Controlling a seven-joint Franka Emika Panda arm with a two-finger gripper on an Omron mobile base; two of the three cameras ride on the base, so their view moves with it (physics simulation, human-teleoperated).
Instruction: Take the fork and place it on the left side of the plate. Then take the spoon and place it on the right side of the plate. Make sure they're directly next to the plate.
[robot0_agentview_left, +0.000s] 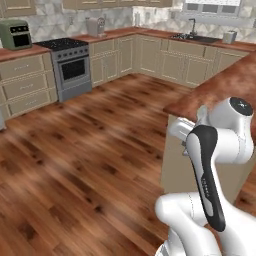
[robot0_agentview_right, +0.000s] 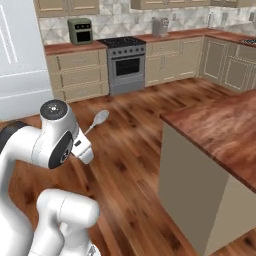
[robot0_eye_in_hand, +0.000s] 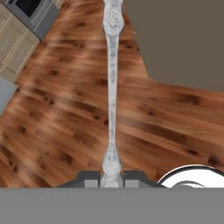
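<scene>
Spoon (robot0_eye_in_hand: 112, 87), slim grey metal with oval bowl, clamped in gripper (robot0_eye_in_hand: 112, 178) above glossy wood-plank floor (robot0_eye_in_hand: 57, 131).

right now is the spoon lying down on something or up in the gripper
Up in the gripper, shut on the handle end. In the hand view the spoon reaches out over the wood floor; the right base view shows its bowl in mid-air.

- The spoon (robot0_eye_in_hand: 112, 87) is pale silver-grey.
- The floor (robot0_agentview_left: 90, 165) is reddish-brown wood, dark-streaked.
- The island counter (robot0_agentview_right: 225, 130) has a red-brown mottled top and beige sides.
- The stove (robot0_agentview_right: 126, 65) is grey with a black top.
- The toaster oven (robot0_agentview_right: 80, 31) is olive green.
</scene>
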